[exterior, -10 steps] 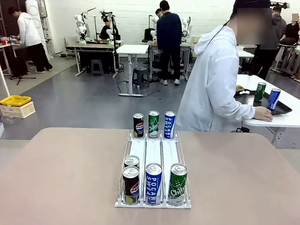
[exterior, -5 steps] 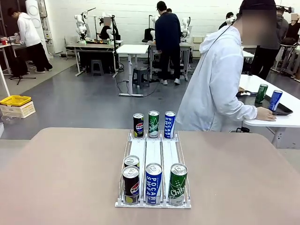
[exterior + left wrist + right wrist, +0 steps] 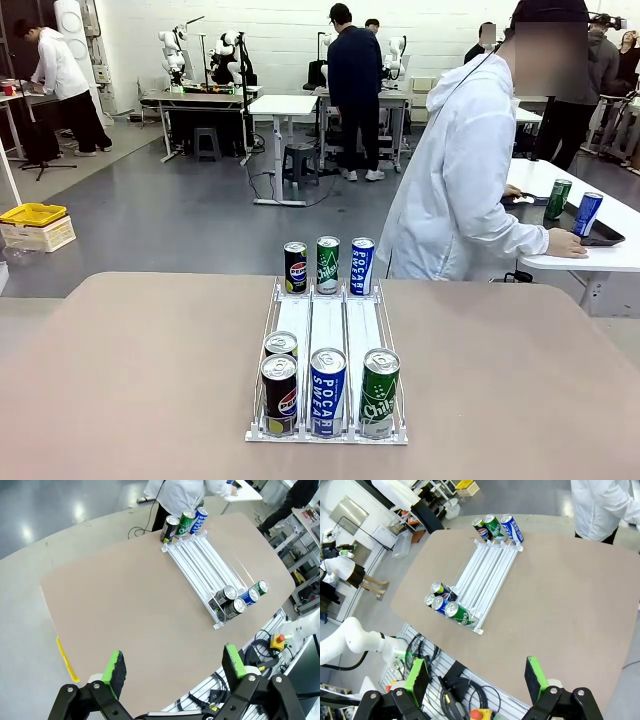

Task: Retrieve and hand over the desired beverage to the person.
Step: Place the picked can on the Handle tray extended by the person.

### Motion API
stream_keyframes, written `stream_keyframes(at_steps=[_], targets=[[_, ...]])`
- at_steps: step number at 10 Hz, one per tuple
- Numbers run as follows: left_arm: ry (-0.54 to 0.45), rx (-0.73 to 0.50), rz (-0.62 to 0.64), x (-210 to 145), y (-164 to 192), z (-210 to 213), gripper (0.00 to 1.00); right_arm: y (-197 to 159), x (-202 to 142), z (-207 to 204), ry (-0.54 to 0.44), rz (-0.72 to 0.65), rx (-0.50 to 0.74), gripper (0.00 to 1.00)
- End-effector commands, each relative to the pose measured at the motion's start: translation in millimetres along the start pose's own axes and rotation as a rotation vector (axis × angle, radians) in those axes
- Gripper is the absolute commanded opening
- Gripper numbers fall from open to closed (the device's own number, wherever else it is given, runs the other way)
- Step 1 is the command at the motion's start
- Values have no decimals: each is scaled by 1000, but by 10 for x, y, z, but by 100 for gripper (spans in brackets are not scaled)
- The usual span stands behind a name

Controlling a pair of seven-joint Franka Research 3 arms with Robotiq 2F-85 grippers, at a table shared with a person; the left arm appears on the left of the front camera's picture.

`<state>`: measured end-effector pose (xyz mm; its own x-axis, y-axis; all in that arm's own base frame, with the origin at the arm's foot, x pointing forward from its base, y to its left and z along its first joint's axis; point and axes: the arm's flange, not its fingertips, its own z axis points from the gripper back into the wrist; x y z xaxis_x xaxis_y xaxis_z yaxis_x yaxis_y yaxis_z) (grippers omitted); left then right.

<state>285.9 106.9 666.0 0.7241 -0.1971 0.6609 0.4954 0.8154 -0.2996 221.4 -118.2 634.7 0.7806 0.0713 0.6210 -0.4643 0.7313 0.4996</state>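
Observation:
A white three-lane rack (image 3: pixel 327 320) lies on the beige table (image 3: pixel 140 380). At its far end stand three beverage cans: a black Pepsi (image 3: pixel 295 267), a green can (image 3: pixel 327 264) and a blue Pocari Sweat (image 3: pixel 362 266). At the near end stand several more: two Pepsi cans (image 3: pixel 279 395), a Pocari Sweat (image 3: pixel 327 391) and a green can (image 3: pixel 379 392). The person (image 3: pixel 450 190) in the white hooded jacket stands past the far edge, turned toward a side table. My left gripper (image 3: pixel 175 664) hovers open high above the table, the rack (image 3: pixel 200 565) far ahead. My right gripper (image 3: pixel 476 674) is open too, with the rack (image 3: pixel 487 575) well ahead of it.
On the white side table (image 3: pixel 600 262) at the right, a dark tray (image 3: pixel 600 235) holds a green can (image 3: pixel 557 198) and a blue can (image 3: pixel 586 213), with the person's hand at the tray. A yellow bin (image 3: pixel 33 213) sits on the floor at far left.
The person has leaned a little to the right and their hand has slid along the tray. Both grippers stay open; the cans in the rack have not moved.

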Motion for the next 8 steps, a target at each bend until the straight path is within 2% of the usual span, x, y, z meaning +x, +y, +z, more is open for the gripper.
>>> stream_keyframes(at_steps=[1,8], targets=[[7,2,-2,-2,-4,22,100,-5,17,-7,-7,13,24,100],[7,2,-2,-2,-4,22,100,-5,17,-7,-7,13,24,100]])
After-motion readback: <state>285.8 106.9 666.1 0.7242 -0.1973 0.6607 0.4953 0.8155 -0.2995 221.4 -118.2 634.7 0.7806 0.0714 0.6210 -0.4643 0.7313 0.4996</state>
